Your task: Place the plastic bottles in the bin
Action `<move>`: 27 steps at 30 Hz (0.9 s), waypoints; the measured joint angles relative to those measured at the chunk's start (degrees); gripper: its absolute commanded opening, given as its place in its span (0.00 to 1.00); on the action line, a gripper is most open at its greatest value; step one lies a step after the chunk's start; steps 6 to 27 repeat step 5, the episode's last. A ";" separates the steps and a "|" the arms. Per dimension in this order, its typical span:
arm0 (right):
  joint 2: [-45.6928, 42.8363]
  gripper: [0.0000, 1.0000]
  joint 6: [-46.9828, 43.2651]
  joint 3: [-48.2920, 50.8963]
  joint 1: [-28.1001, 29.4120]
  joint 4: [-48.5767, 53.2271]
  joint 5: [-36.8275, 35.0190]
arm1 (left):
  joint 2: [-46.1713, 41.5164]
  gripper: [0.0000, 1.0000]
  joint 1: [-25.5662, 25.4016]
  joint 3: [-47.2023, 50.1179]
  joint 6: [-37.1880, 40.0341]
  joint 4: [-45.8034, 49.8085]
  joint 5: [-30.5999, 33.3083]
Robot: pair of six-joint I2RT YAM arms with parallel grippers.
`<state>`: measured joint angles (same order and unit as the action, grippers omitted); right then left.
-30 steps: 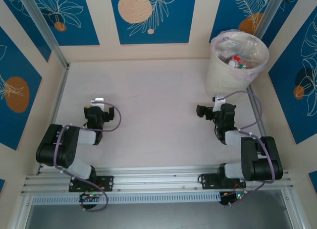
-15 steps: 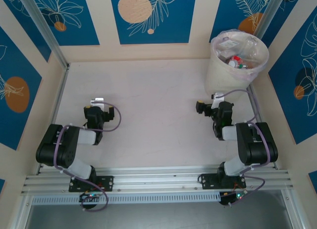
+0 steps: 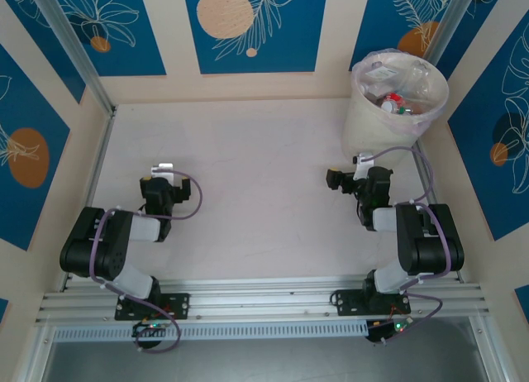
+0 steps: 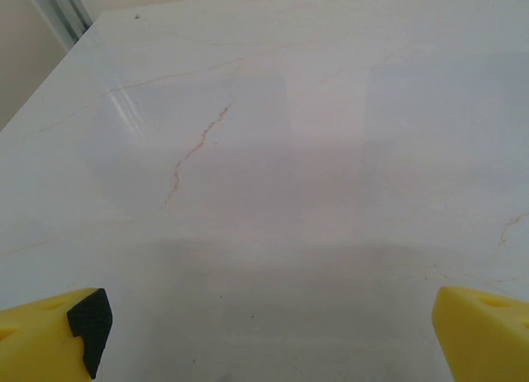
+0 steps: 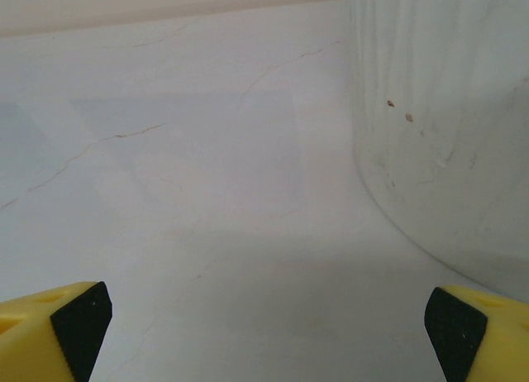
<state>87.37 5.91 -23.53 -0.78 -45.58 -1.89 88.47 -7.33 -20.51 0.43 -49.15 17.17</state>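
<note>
Your left tool (image 4: 269, 332) is spread wide with nothing between its yellow fingers (image 4: 483, 336), low over the near-left part of the bench (image 3: 256, 150). Your right tool (image 5: 269, 324) is spread just as wide and also holds nothing. It sits just beside the bin (image 5: 438, 134), facing its ribbed wall.

The bottles (image 3: 395, 103) you can make out all lie inside the bin, at the far right corner of the bench, so the job looks done or nearly so.

The main risk is on the right. With the tool that close to the bin, any push forward or swing to the right would likely hit the wall and shove or tip it. If it tipped, the bottles would spill back onto the bench. The bag (image 3: 376, 68) is loosely gathered over the rim, and a spread finger passing close could catch it and drag it off. A bottle could also be hidden behind the bin or an arm, so check before you call it finished.

No writing can be read. You can see a red cap and pale labels in the bin, but they are too small to make out. The wall panels (image 3: 248, 26) carry only blue-and-orange leaf art.
</note>
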 measured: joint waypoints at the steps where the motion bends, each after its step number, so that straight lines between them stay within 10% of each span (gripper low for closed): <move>1: 0.00 0.99 0.02 0.00 0.00 0.09 0.04 | -0.02 1.00 0.00 0.00 0.00 0.00 0.02; 27: 0.00 0.99 0.02 0.00 -0.02 0.22 0.46 | 0.00 1.00 0.00 0.00 0.00 0.00 0.00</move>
